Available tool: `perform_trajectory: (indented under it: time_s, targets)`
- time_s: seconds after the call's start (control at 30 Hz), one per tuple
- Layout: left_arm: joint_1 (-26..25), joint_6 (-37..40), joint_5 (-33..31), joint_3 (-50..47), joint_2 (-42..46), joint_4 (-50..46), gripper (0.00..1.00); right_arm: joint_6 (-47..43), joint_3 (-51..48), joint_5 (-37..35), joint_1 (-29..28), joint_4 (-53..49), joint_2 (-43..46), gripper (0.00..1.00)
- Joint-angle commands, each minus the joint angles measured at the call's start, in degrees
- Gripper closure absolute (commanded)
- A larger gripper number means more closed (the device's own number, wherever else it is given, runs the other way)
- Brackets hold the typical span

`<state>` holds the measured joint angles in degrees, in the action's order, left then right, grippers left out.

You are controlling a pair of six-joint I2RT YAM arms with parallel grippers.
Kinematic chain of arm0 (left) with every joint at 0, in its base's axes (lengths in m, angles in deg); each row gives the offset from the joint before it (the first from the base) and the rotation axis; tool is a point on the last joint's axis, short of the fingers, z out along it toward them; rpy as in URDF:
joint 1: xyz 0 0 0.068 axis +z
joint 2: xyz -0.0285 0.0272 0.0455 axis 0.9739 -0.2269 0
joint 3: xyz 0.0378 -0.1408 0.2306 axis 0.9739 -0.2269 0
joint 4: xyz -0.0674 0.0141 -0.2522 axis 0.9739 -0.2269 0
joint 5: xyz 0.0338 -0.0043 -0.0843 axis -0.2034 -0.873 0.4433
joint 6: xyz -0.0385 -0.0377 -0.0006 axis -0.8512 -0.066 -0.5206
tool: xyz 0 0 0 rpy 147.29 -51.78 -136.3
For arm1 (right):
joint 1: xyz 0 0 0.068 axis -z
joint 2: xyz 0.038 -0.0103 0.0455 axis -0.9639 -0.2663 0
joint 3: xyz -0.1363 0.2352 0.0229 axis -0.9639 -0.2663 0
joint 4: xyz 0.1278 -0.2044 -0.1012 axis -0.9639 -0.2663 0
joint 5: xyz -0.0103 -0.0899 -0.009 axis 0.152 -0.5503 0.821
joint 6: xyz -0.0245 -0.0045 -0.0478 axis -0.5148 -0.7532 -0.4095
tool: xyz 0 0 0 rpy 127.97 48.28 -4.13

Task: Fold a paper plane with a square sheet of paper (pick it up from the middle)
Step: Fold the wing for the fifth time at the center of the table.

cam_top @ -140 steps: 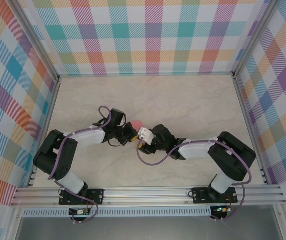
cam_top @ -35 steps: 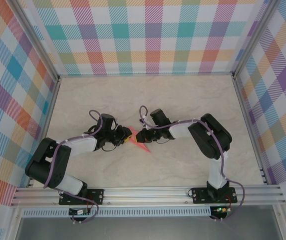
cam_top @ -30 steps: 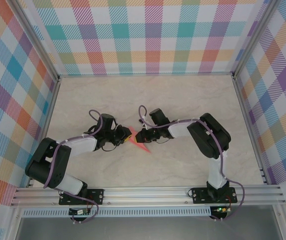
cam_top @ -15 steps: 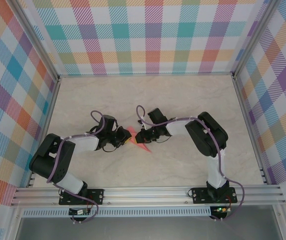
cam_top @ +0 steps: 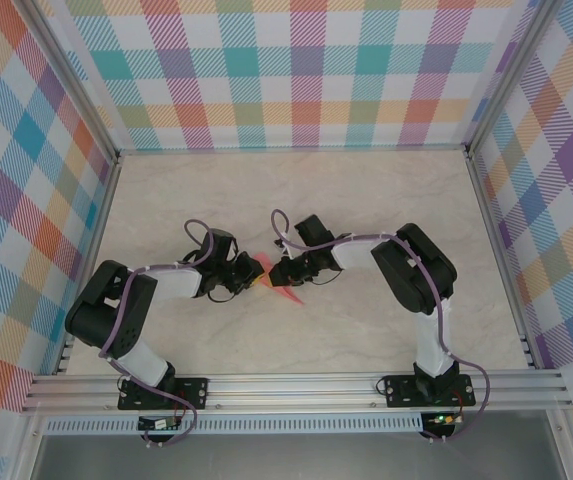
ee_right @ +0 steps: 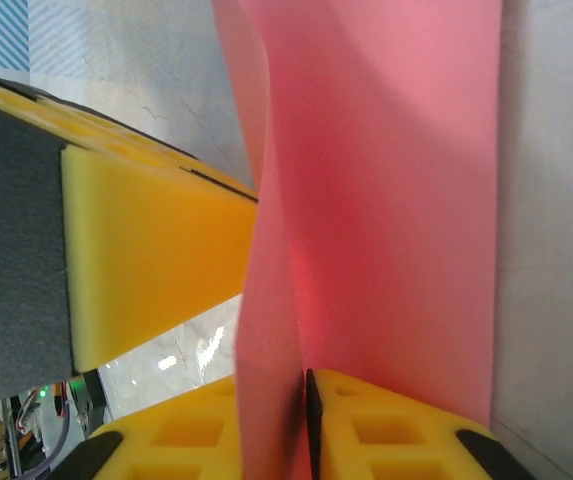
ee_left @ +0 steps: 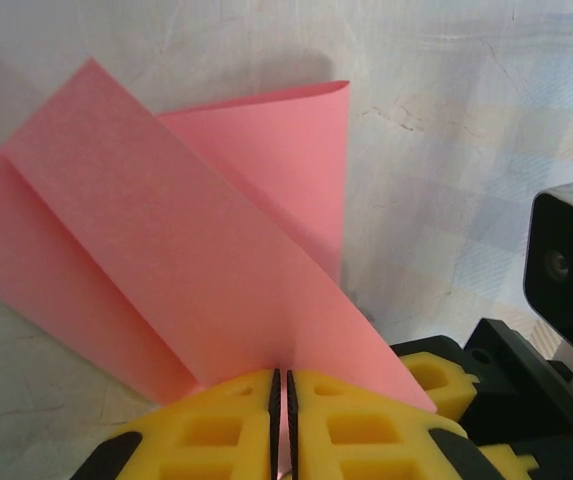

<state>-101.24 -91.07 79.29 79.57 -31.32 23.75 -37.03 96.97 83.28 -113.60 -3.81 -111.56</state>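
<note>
Partly folded pink paper sheet [ee_left: 196, 250] at the middle of the desk [cam_top: 366, 210] between two robot arms, left jaws pinched shut on it and right jaws slightly open around it; it looks feather-light, floppy, easily creased, best gripped along folded edges.

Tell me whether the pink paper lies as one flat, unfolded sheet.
No, the pink paper is folded into overlapping layers, with a curled flap standing behind the front band.

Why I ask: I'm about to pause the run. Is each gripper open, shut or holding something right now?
Left gripper: closed on the pink paper.
Right gripper: slightly open around the same pink paper.
</note>
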Motion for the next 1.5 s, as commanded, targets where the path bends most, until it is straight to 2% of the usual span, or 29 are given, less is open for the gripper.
perform_trajectory:
  time_s: [0.0, 0.33, 0.53, 1.0, 1.17, 1.47]
  targets:
    - [-0.5, 1.5, -1.5, 1.3, -1.1, -1.7, 0.88, -2.8, 0.9, -0.2, -0.1, -4.2, 1.4, 0.75]
    - [-0.5, 1.6, -1.8, 2.5, -3.1, -2.6, 0.89, -5.1, -0.8, -3.8, 0.0, -6.1, 5.1, 0.67]
    - [-0.5, 1.8, -1.8, 2.8, -3.7, -2.9, 0.89, -8.0, -0.9, -7.2, 0.0, -8.7, 7.6, 0.66]
    - [-0.5, 2.0, -1.3, 3.2, -4.1, -2.9, 0.89, -12.0, -0.4, -6.8, 0.0, -13.2, 6.4, 0.67]
    - [-0.5, 2.0, -1.4, 3.4, -4.1, -3.3, 0.89, -12.4, 0.1, -6.9, 0.0, -13.8, 5.0, 0.72]
    - [-0.5, 2.5, -1.6, 4.1, -3.2, -4.6, 0.89, -11.3, -1.3, -7.3, 0.0, -12.5, 4.4, 0.88]
